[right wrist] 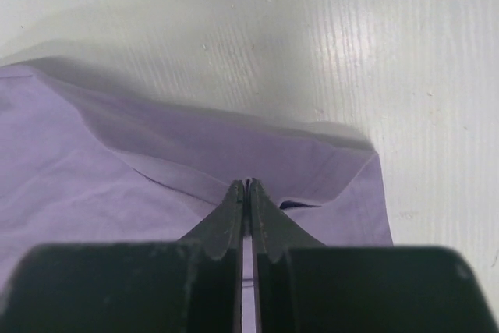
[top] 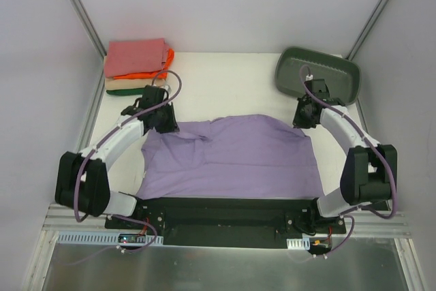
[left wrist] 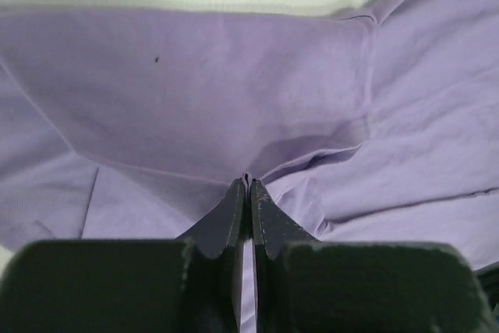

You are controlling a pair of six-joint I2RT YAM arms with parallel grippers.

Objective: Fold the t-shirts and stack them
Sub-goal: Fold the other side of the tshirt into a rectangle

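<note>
1. Shirt position: the purple shirt [top: 231, 158] lies spread over the near half of the table [top: 231, 80]. Its near hem runs along the near edge, between your two arms.
2. Your left gripper [top: 162, 119] is clenched on the shirt's far left corner. In the wrist view its jaws are pressed together with a ridge of cloth pinched at the tips.
3. Your right gripper [top: 304, 115] is clenched the same way on the far right corner, with bare table just beyond it.
4. The stack of folded shirts [top: 136, 59] sits in the far left corner, pink on top. The tub [top: 317, 73] sits in the far right corner, apart from the purple shirt.
5. You appear to be at the first fold of the purple shirt, with both far corners gripped and the far part partly folded over.
6. For the next move, keep both corners at the same height and bring them toward the near edge. Keep the cloth taut between the grippers, and watch the creases near the left corner, which could bunch.
</note>
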